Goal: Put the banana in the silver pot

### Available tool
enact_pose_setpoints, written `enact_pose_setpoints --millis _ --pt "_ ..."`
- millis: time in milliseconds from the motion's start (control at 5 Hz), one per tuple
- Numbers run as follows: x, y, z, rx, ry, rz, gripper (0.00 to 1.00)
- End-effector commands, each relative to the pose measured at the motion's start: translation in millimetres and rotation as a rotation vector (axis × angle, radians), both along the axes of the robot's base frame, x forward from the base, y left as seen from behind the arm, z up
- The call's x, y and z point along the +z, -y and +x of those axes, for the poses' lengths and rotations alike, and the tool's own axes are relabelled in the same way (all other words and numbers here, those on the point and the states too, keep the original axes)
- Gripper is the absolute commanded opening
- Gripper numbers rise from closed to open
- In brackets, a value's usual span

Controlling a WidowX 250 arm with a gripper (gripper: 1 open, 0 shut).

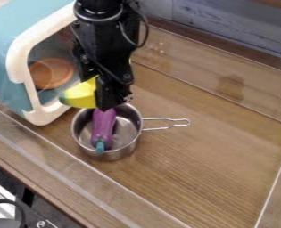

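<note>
The silver pot (121,140) stands on the wooden table near its front left, its thin wire handle (167,123) pointing right. A purple eggplant (103,125) lies inside it. My gripper (104,96) points straight down just above the pot's back left rim. It is shut on the banana (78,92), whose bright yellow body sticks out to the left of the black fingers. The part of the banana between the fingers is hidden.
A teal and white toy oven (18,53) stands at the left, with an orange bowl (47,73) in its opening, close behind the banana. A clear wall (23,151) runs along the table's front edge. Bare wood table (214,134) extends to the right.
</note>
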State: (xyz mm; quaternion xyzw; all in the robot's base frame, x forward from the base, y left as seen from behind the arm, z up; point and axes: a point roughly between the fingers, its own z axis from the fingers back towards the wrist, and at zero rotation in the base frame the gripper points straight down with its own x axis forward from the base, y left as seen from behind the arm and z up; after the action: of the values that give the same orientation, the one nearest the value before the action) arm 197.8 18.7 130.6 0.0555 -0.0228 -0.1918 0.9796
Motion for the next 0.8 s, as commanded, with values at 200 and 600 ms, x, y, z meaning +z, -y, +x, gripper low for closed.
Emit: enact_pose_setpoints --millis 200,600 --pt "3.3 3.2 1.8 -0.011 0.023 -0.004 0.0" --pt "1.5 4.6 2.3 -0.015 0.02 -0.009 0.0"
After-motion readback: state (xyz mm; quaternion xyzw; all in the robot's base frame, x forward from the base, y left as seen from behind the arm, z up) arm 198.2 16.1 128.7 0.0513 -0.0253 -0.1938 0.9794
